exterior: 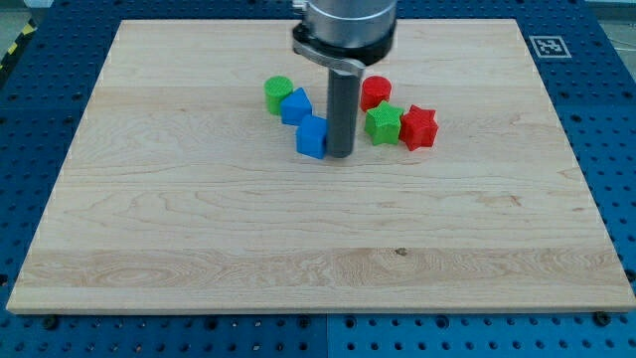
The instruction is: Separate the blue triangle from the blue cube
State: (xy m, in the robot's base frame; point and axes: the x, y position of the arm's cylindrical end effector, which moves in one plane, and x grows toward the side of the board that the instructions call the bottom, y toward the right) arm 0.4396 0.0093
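Observation:
A blue cube sits near the board's middle, toward the view's top. A blue triangle lies just up and left of it, and the two nearly touch at a corner. My tip stands right against the blue cube's right side. The rod rises from there to the arm's grey flange at the view's top.
A green cylinder touches the blue triangle's left side. Right of the rod are a red cylinder, a green star and a red star, close together. The wooden board lies on a blue perforated table.

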